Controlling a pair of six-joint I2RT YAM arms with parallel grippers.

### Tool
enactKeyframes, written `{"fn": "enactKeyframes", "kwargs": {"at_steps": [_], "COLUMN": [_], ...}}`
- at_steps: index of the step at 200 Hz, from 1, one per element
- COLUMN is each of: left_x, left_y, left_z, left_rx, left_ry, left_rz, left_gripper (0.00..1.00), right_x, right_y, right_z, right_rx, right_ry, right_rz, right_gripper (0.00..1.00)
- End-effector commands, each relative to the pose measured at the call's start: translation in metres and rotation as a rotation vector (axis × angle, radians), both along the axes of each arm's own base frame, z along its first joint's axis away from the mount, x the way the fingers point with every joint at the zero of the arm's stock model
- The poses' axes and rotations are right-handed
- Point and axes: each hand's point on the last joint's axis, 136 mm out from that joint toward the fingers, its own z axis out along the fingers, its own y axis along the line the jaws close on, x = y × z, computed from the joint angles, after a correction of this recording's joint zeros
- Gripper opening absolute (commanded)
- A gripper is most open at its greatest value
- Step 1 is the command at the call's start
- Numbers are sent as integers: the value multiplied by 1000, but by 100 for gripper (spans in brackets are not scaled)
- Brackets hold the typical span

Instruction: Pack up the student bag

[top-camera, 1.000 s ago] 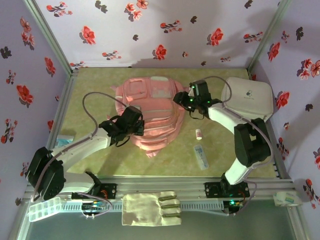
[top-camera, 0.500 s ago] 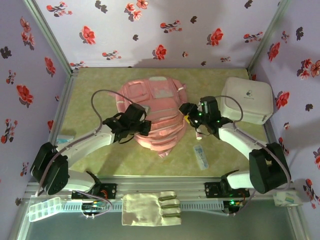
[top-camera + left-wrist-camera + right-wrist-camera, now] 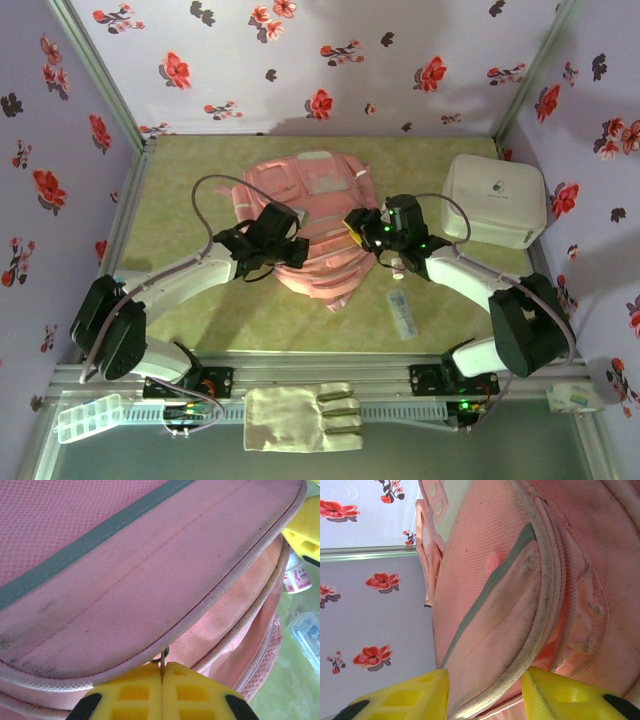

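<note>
**Pink bag, two arms**

The big soft pink fabric student bag (image 3: 312, 205) lies mid-frame on the green tabletop (image 3: 190, 175). The yellow left fingers (image 3: 135, 690) are pressed together on a small metal zipper pull (image 3: 161, 656). The right fingers (image 3: 417, 695) stand apart around the bag's edge; I cannot tell if they squeeze it.

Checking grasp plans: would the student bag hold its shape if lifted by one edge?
Probably floppy: the student bag lies slumped, with soft folds along its seams. Lifted by one edge it would likely sag. Pulling the zipper pull held in the shut left gripper may drag fabric.
</note>
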Motion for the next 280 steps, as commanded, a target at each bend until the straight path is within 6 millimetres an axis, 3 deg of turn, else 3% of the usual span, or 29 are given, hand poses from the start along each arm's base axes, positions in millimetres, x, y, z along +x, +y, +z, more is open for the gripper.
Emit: {"fn": "enactKeyframes", "kwargs": {"at_steps": [1, 29, 50, 96, 167, 219, 252, 280], "left_x": [3, 5, 11, 15, 44, 73, 82, 89], "left_y": [-7, 3, 21, 60, 83, 80, 88, 108], "left_z": [12, 13, 17, 15, 15, 20, 18, 18], "left_rx": [-16, 9, 36, 63, 142, 136, 146, 126], "left_ry": [-38, -64, -93, -133, -206, -266, -253, -238], "left_rz": [-32, -15, 54, 112, 90, -15, 3, 90], "left_gripper": [0, 0, 0, 0, 0, 0, 0, 0], "right_x": [10, 16, 22, 26, 34, 43, 51, 55], "right_y": [2, 5, -2, -17, -17, -21, -4, 4], "right_z": [2, -3, -9, -15, -13, -21, -19, -18], "right_rx": [-4, -3, -32, -123, -229, -308, -293, -291], "right_ry": [-24, -17, -21, -48, -85, -85, -104, -119], "right_rz": [-17, -21, -57, -97, -31, -1, 93, 127], "right_gripper": [39, 29, 17, 10, 8, 8, 9, 11]}}
